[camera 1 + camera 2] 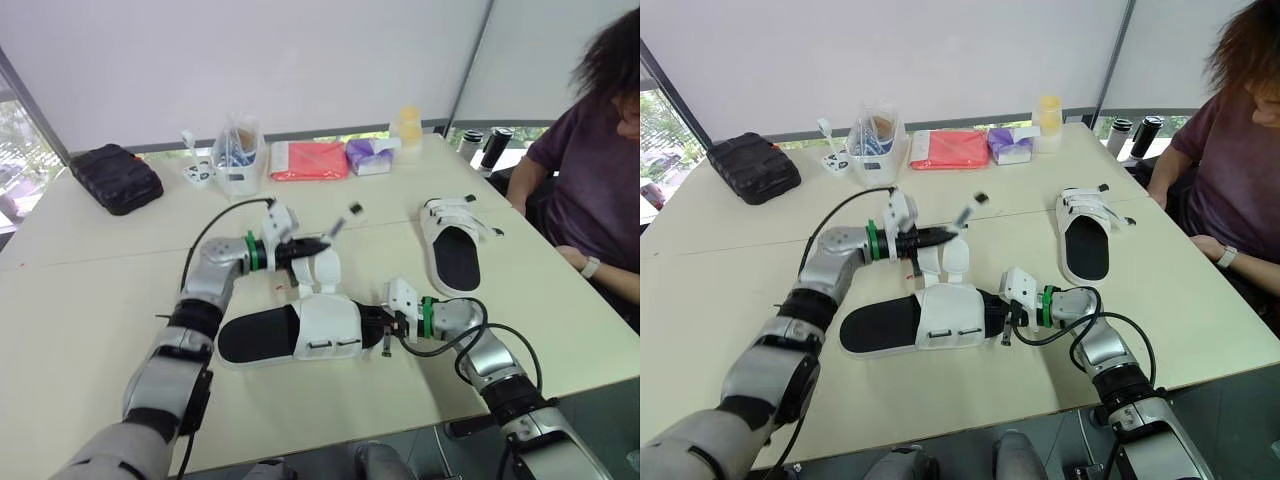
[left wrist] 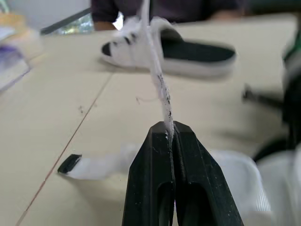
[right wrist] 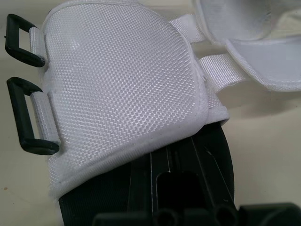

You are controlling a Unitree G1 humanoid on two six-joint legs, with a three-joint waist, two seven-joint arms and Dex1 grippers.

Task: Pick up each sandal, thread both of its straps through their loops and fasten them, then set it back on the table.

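Left wrist view: left gripper [image 2: 169, 128] pinched tight on strap [image 2: 159, 77], lifted above near sandal [image 1: 290, 332] on table [image 1: 90, 290]; right gripper [image 1: 388, 333] at toe, grip unclear. Thin hold; strap may slip short of loops [image 3: 23, 117].

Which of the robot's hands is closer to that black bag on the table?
Left. The left gripper, pinching a strap, is mid-table, right of the bag. The right gripper sits farther off, at the end of the near sandal.
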